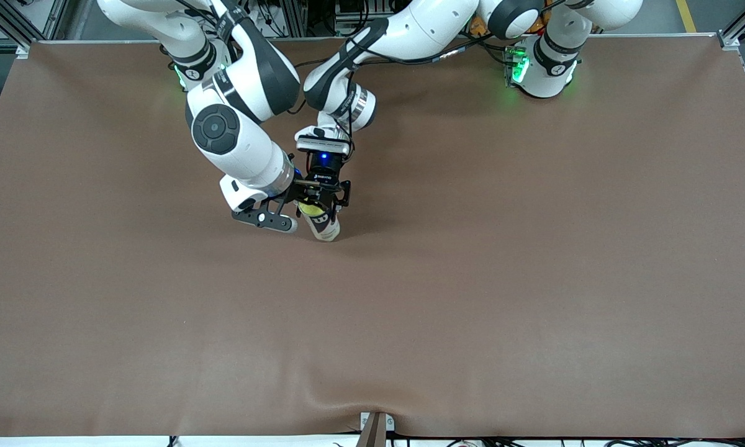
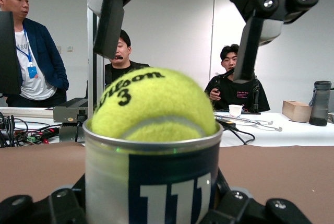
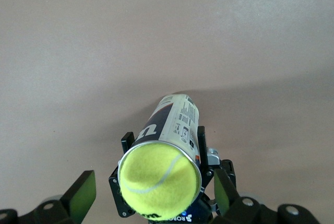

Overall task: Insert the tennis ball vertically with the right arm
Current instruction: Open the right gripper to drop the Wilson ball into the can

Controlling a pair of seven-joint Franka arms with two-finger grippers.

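My right gripper hangs directly above the can with its fingers spread wide and empty. The tennis ball sits in the can's open mouth, its top bulging above the rim. My left gripper clamps the can upright on the brown table. I judge the insertion nearly finished: the ball may need pressing deeper, then I withdraw.
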